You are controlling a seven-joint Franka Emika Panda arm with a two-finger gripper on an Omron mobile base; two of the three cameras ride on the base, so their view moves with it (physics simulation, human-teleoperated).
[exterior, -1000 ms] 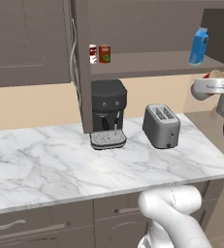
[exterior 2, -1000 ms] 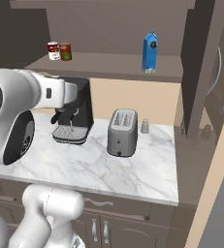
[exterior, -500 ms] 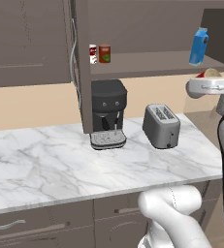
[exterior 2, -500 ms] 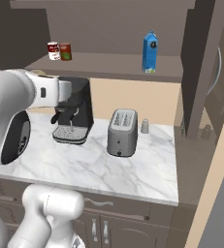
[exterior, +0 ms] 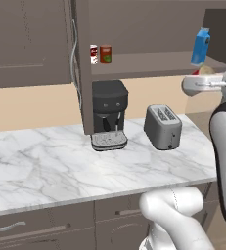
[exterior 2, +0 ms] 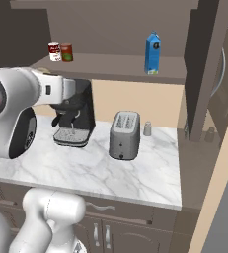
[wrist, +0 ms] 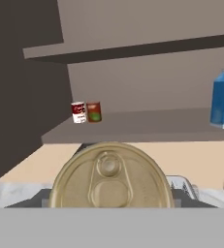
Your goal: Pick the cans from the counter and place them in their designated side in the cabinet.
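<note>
In the hand view a gold pull-tab can lid (wrist: 112,177) sits at 6 o'clock; whether the jaws pinch it I cannot tell. Red-brown can (wrist: 94,112) stands on the cabinet shelf (wrist: 142,126), touching a white can (wrist: 78,112).

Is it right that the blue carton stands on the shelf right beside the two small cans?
Not quite. The blue carton is on the shelf, but far from the two small cans, which stand together near the other end. The right base view shows this.

Stone, wood and metal surfaces

The counter (exterior: 46,171) is glossy veined marble; the cabinet (exterior: 31,44) matt dark wood; the held can's lid (wrist: 111,180) smooth brassy metal.
</note>
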